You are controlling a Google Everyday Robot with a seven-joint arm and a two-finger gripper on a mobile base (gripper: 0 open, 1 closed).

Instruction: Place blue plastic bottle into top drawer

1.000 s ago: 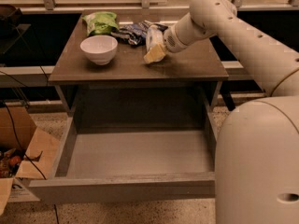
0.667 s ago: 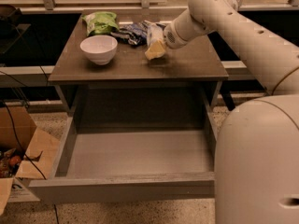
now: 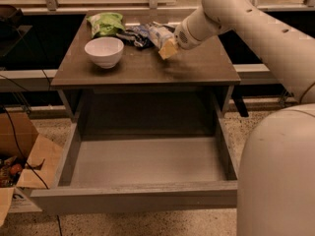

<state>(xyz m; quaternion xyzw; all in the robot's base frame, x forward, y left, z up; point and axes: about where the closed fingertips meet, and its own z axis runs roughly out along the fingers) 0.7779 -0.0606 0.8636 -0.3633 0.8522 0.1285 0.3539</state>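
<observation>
The blue plastic bottle (image 3: 159, 34), pale with blue marks, lies tilted at the back of the table top, next to a dark blue snack bag (image 3: 136, 35). My gripper (image 3: 168, 47) is at the bottle's near end and touches or overlaps it. Its yellowish tip sits just above the table top (image 3: 197, 65). The white arm comes in from the upper right. The top drawer (image 3: 147, 161) is pulled fully open below the table. Its grey floor is bare and its flat front panel (image 3: 133, 196) faces me.
A white bowl (image 3: 104, 51) stands at the table's left. A green snack bag (image 3: 105, 23) lies behind it. An open cardboard box (image 3: 22, 166) and a black cable are on the floor at the left. My white base (image 3: 278, 176) fills the lower right.
My gripper and forearm have shifted slightly up and toward the back of the table. The bowl, the bags and the drawer have not moved.
</observation>
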